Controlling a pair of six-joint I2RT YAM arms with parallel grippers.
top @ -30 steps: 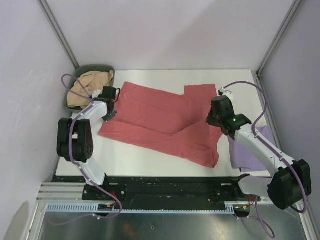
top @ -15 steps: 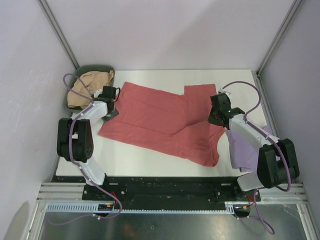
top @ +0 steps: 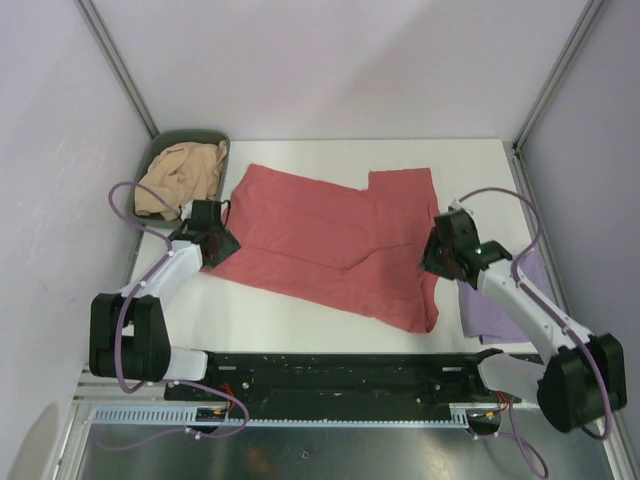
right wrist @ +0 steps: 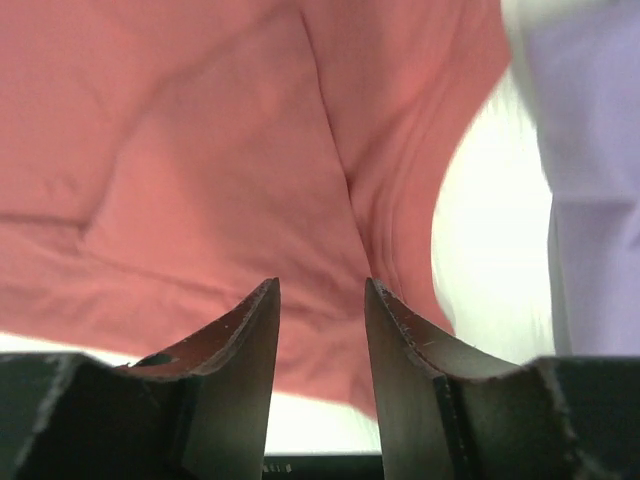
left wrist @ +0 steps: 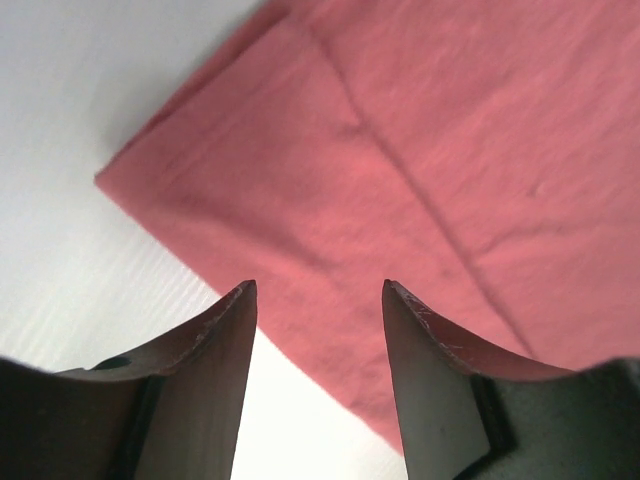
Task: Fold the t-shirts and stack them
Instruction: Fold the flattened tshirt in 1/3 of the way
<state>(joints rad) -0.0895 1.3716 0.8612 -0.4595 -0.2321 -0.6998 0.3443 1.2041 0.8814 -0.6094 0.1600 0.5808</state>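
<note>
The salmon-red t-shirt (top: 330, 240) lies spread across the middle of the white table, partly folded. My left gripper (top: 222, 245) hovers over its left corner (left wrist: 330, 170), jaws open with only cloth and table below them. My right gripper (top: 437, 262) is over the shirt's right edge (right wrist: 250, 180), open too and gripping nothing. A pale lavender t-shirt (top: 500, 300) lies at the table's right side under the right arm; it also shows in the right wrist view (right wrist: 590, 150). The tan-beige t-shirt (top: 178, 178) is bunched in the bin at the back left.
The dark green oval bin (top: 170, 140) stands in the back left corner. Side walls with metal posts close in the table on the left and right. The black rail (top: 330, 365) with the arm bases runs along the near edge.
Both grippers have opened and let go of the red shirt. The left arm has drawn back toward the near left; the right gripper has shifted slightly nearer. The shirt now lies flatter.
</note>
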